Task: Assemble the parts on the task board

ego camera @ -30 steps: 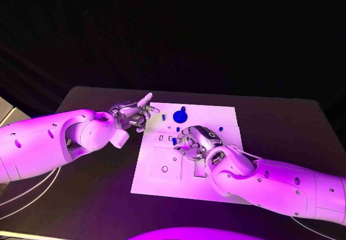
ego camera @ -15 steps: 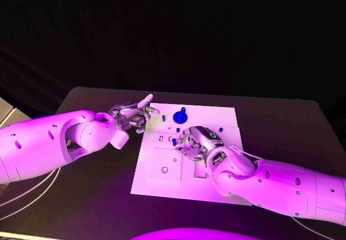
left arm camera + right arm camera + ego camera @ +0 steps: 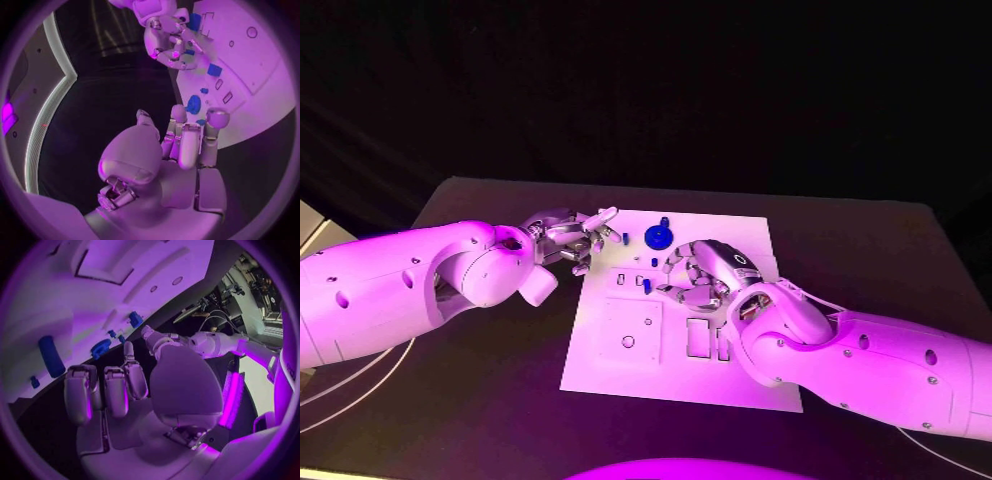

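Observation:
The white task board [image 3: 632, 350] lies in the middle of the table. A round blue part [image 3: 658, 235] sits near its far edge, with small blue pieces [image 3: 642, 282] beside it. My right hand [image 3: 704, 270] hovers over the board's far half with bent fingers [image 3: 106, 390] and nothing between them. A long blue piece [image 3: 50, 356] and the round part [image 3: 100, 347] lie beyond those fingers. My left hand [image 3: 574, 238] is at the board's far left corner, most fingers [image 3: 184, 140] loosely bent and holding nothing. The round part [image 3: 194, 104] lies just past its fingertips.
The black table [image 3: 473, 400] surrounds the board with bare room on every side. Rectangular slots [image 3: 704, 340] and a small round hole [image 3: 627, 341] show in the board's near half. My right hand [image 3: 165, 35] appears across the board [image 3: 250, 75] in the left wrist view.
My right hand has moved toward the board's far side, uncovering the slots in its middle. The left hand's outstretched finger has stayed out.

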Motion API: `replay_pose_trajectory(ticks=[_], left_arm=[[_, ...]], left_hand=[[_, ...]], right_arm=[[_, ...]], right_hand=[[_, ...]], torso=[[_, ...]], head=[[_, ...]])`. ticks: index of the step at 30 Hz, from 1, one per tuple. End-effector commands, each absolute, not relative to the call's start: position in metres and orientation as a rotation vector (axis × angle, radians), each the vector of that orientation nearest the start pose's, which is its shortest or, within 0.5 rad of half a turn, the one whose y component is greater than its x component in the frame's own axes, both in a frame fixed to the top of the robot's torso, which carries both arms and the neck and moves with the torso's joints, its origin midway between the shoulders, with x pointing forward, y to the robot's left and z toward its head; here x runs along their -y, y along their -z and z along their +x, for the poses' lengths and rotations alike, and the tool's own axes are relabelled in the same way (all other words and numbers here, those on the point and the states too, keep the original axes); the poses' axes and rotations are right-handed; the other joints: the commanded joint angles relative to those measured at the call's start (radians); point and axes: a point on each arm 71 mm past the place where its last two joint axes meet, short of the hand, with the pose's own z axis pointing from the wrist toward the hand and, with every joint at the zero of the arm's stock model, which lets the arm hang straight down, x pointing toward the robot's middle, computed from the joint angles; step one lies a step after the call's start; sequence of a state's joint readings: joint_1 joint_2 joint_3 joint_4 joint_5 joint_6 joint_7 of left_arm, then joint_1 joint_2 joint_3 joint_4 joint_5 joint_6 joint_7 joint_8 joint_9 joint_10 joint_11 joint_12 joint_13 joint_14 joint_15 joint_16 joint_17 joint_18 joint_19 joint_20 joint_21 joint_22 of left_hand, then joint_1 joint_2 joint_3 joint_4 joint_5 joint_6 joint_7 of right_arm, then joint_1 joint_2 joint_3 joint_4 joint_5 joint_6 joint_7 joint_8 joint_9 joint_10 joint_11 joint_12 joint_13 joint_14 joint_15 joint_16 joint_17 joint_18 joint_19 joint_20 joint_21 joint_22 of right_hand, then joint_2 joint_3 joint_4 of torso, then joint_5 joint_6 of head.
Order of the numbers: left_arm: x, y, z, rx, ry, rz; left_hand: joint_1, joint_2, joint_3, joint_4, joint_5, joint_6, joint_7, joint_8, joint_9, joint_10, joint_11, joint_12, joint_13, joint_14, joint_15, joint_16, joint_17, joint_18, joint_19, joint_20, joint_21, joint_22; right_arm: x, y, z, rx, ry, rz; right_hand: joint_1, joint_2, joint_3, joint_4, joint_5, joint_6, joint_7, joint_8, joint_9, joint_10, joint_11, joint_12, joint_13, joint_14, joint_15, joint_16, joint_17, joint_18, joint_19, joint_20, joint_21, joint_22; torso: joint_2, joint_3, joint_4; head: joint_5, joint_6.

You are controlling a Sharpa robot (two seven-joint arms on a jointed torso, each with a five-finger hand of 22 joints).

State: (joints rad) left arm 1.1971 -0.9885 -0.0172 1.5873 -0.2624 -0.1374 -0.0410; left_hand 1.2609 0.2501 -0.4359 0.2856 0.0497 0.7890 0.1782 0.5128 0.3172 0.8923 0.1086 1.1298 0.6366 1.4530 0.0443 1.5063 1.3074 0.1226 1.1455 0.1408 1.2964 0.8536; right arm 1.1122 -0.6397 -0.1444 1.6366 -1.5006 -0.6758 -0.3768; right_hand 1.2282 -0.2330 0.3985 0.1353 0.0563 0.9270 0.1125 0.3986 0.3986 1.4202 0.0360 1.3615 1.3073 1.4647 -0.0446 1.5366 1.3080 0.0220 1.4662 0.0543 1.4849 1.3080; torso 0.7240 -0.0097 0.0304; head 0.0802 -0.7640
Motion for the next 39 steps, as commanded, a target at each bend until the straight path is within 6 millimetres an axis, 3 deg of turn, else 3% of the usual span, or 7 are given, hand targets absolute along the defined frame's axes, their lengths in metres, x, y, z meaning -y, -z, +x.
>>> replay_pose_trajectory(ticks=[1, 5, 19, 27, 36, 38, 39], left_arm=[[-0.245, 0.194, 0.466, -2.092, 1.108, -0.822], [-0.242, 0.190, 0.471, -2.164, 1.001, -0.732], [-0.220, 0.158, 0.496, -2.258, 0.685, -0.424], [-0.200, 0.155, 0.507, -2.337, 0.557, -0.319], [-0.182, 0.161, 0.516, -2.360, 0.482, -0.286], [-0.178, 0.162, 0.517, -2.374, 0.475, -0.271], [-0.176, 0.163, 0.517, -2.383, 0.471, -0.264]], left_hand=[[0.025, -0.005, -0.018, -0.007, 0.000, -0.003, -0.008, 0.027, 0.016, 0.006, -0.013, 0.007, -0.003, 0.011, -0.012, 0.006, 0.057, 0.007, 0.027, -0.007, 0.017, 0.033], [0.041, -0.007, -0.015, -0.002, 0.000, -0.009, -0.012, 0.045, 0.027, 0.016, -0.017, 0.007, -0.003, 0.020, -0.017, 0.010, 0.068, 0.003, 0.042, -0.012, 0.024, 0.050], [0.092, 0.017, 0.044, 0.001, 0.002, 0.036, -0.073, 0.188, 0.130, 0.194, -0.075, 0.067, 0.109, 0.059, -0.071, 0.020, 0.108, -0.005, 0.094, -0.064, 0.032, 0.079], [0.053, 0.004, 0.040, 0.007, 0.001, 0.026, -0.079, 0.217, 0.171, 0.194, -0.081, 0.059, 0.104, 0.052, -0.078, 0.011, 0.088, -0.004, 0.094, -0.072, 0.019, 0.067], [0.004, 0.023, 0.033, 0.006, 0.002, 0.019, -0.082, 0.236, 0.204, 0.195, -0.083, 0.060, 0.112, 0.053, -0.079, 0.010, 0.089, -0.004, 0.096, -0.072, 0.014, 0.065], [0.020, -0.005, 0.154, 0.010, 0.004, 0.004, -0.090, 0.252, 0.240, 0.196, -0.095, 0.060, 0.120, 0.054, -0.087, 0.010, 0.093, -0.005, 0.102, -0.080, 0.012, 0.067], [-0.030, -0.065, 0.286, 0.008, -0.002, -0.002, -0.089, 0.250, 0.263, 0.194, -0.098, 0.057, 0.121, 0.054, -0.086, 0.010, 0.094, -0.005, 0.104, -0.082, 0.008, 0.067]], right_arm=[[0.092, 0.216, 0.428, -1.538, -0.902, 0.098], [0.102, 0.205, 0.441, -1.516, -1.005, 0.231], [0.144, 0.155, 0.490, -1.436, -1.045, 0.486], [0.174, 0.140, 0.505, -1.394, -1.009, 0.543], [0.188, 0.139, 0.509, -1.395, -0.978, 0.563], [0.189, 0.140, 0.509, -1.397, -0.974, 0.564], [0.189, 0.140, 0.510, -1.398, -0.971, 0.565]], right_hand=[[0.021, 0.009, -0.006, 0.002, 0.003, -0.014, 0.006, -0.006, -0.004, -0.013, 0.002, -0.011, 0.108, 0.088, 0.009, -0.008, 0.187, 0.001, 0.071, 0.010, -0.011, 0.201], [0.035, 0.018, -0.005, 0.003, 0.003, -0.018, 0.009, -0.007, -0.007, -0.021, 0.004, -0.020, 0.102, 0.085, 0.011, -0.015, 0.176, 0.006, 0.063, 0.013, -0.032, 0.188], [0.044, 0.027, -0.007, 0.010, 0.002, -0.030, 0.015, -0.008, -0.011, -0.068, 0.010, -0.075, 0.063, 0.072, 0.016, -0.044, 0.132, 0.018, 0.043, 0.018, -0.088, 0.153], [0.050, 0.020, -0.021, 0.021, 0.002, -0.043, 0.018, -0.005, -0.016, -0.125, 0.012, -0.156, 0.002, 0.050, 0.017, -0.099, 0.061, 0.040, 0.007, 0.021, -0.192, 0.089], [0.055, 0.018, -0.026, 0.023, 0.002, -0.051, 0.019, -0.007, -0.019, -0.132, 0.013, -0.169, -0.009, 0.049, 0.018, -0.105, 0.056, 0.042, 0.004, 0.021, -0.206, 0.080], [0.055, 0.017, -0.027, 0.023, 0.002, -0.053, 0.020, -0.008, -0.019, -0.133, 0.014, -0.170, -0.010, 0.049, 0.018, -0.105, 0.056, 0.042, 0.004, 0.021, -0.207, 0.080], [0.055, 0.017, -0.027, 0.023, 0.002, -0.053, 0.020, -0.008, -0.019, -0.133, 0.014, -0.170, -0.010, 0.049, 0.018, -0.105, 0.056, 0.042, 0.004, 0.021, -0.207, 0.080]], torso=[[-0.009, -0.0002, -0.0025], [-0.016, 0.0014, -0.0049], [-0.036, 0.0100, 0.0004], [-0.039, 0.0133, -0.0003], [-0.043, 0.0172, -0.0012], [-0.044, 0.0189, -0.0034], [-0.044, 0.0197, -0.0039]], head=[[0.000, 0.000], [0.003, 0.002], [0.009, -0.025], [0.005, -0.028], [0.013, -0.032], [0.017, -0.033], [0.017, -0.034]])
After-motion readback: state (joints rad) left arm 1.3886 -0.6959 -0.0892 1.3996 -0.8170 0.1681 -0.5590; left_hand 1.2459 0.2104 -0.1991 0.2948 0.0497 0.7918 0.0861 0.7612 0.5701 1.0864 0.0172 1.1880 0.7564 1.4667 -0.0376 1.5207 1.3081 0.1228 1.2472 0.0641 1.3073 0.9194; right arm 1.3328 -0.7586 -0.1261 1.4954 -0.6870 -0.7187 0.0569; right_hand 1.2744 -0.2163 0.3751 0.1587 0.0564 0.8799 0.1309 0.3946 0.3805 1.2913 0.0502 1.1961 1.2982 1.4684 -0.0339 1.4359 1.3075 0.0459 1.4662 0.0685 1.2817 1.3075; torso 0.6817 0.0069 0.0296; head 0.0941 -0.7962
